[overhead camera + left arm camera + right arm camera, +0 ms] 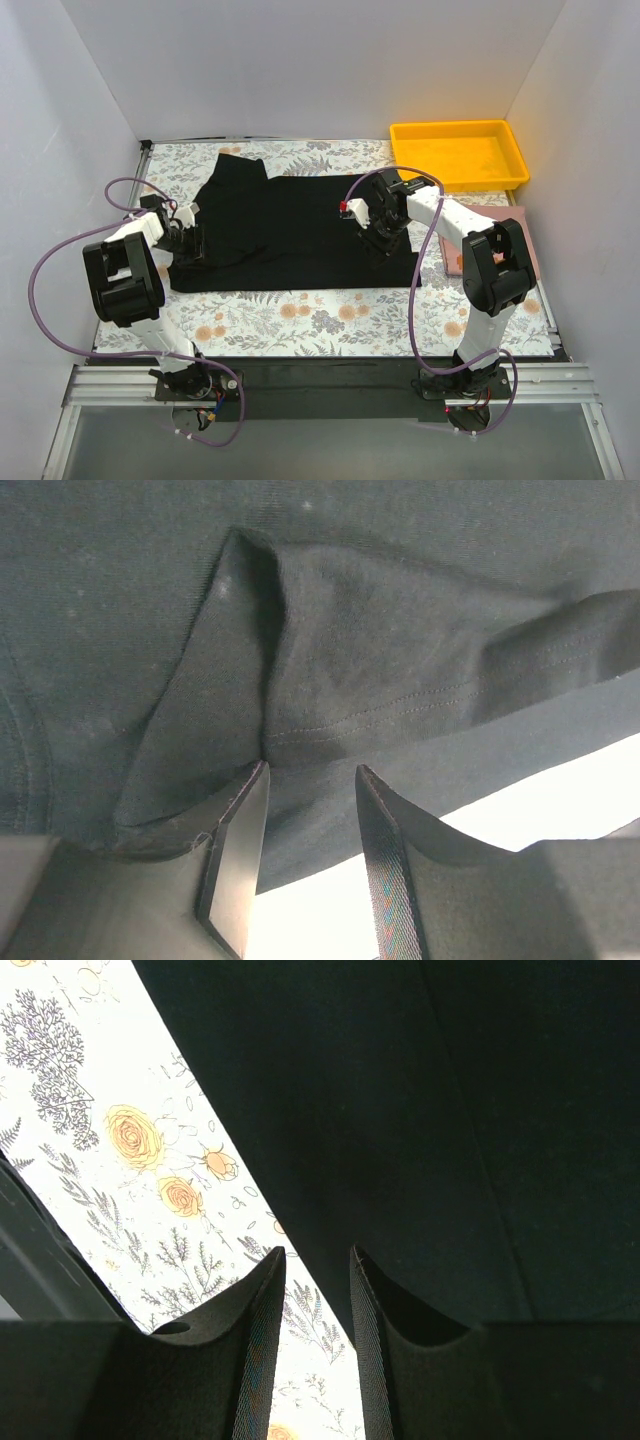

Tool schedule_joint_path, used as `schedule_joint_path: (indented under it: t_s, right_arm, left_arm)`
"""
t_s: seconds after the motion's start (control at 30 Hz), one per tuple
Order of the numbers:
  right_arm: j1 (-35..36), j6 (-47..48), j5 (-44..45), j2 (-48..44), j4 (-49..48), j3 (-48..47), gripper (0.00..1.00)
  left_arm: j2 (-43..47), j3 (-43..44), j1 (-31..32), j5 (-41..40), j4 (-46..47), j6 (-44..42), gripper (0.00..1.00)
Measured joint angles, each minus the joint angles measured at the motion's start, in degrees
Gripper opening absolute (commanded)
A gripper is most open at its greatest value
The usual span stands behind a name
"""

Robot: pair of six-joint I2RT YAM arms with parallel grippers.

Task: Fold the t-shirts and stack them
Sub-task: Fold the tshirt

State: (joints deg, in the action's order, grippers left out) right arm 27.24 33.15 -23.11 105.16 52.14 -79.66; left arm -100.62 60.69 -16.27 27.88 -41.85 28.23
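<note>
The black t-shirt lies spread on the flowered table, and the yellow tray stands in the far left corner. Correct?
Not quite: the top view shows the yellow tray in the far right corner. The black t-shirt does lie spread on the flowered table.

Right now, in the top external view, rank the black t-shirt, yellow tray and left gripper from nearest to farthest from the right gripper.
1. Black t-shirt, directly beneath the right gripper.
2. Yellow tray, in the far right corner.
3. Left gripper, across the shirt, at its left edge.
</note>
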Motion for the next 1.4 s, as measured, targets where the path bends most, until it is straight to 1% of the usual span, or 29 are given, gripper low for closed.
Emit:
schedule_joint_path:
  t_s: [0.17, 0.3, 0.33, 0.43, 0.6, 0.63, 0.67, 0.77, 1.07, 1.27, 1.33, 1.4]
  right_arm:
    - [0.0, 0.0, 0.5, 0.0, -0.1, 0.7, 0.39]
    - [0.0, 0.0, 0.5, 0.0, -0.1, 0.8, 0.39]
    - [0.0, 0.0, 0.5, 0.0, 0.0, 0.8, 0.39]
    - [0.0, 0.0, 0.5, 0.0, -0.1, 0.8, 0.39]
    - [0.0, 0.0, 0.5, 0.0, 0.0, 0.8, 0.39]
    - [0.0, 0.0, 0.5, 0.0, 0.0, 0.8, 0.39]
    - [0.0, 0.0, 0.5, 0.0, -0.1, 0.8, 0.39]
    - [0.0, 0.0, 0.5, 0.0, -0.1, 0.8, 0.39]
    - [0.0, 0.0, 0.5, 0.0, 0.0, 0.8, 0.39]
    - [0.0, 0.1, 0.7, 0.0, -0.1, 1.0, 0.39]
    - [0.0, 0.1, 0.8, 0.1, 0.0, 1.2, 0.39]
    - [0.0, 0.1, 0.9, 0.2, -0.1, 1.2, 0.39]
  left_arm:
    - [0.0, 0.0, 0.0, -1.0, 0.1, 0.6, 0.39]
    - [0.0, 0.0, 0.2, -1.9, 0.3, 1.2, 0.34]
    - [0.0, 0.0, 0.2, -2.1, 0.4, 1.3, 0.31]
    - [0.0, 0.0, 0.2, -3.0, 0.7, 1.5, 0.28]
    - [0.4, 0.0, 0.2, -4.2, 1.4, 1.6, 0.28]
    - [0.6, 0.0, 0.2, -4.7, 1.7, 1.6, 0.29]
    - [0.9, 0.0, 0.2, -5.1, 1.9, 1.6, 0.33]
    - [1.2, 0.0, 0.2, -6.2, 2.6, 1.7, 0.34]
    - [1.2, 0.0, 1.6, -7.1, 3.4, 2.2, 0.27]
    - [1.2, 0.0, 3.1, -7.0, 3.4, 2.3, 0.27]
    - [1.2, 0.0, 3.5, -7.0, 3.4, 2.3, 0.25]
    - [1.2, 0.0, 3.8, -6.9, 3.3, 2.5, 0.17]
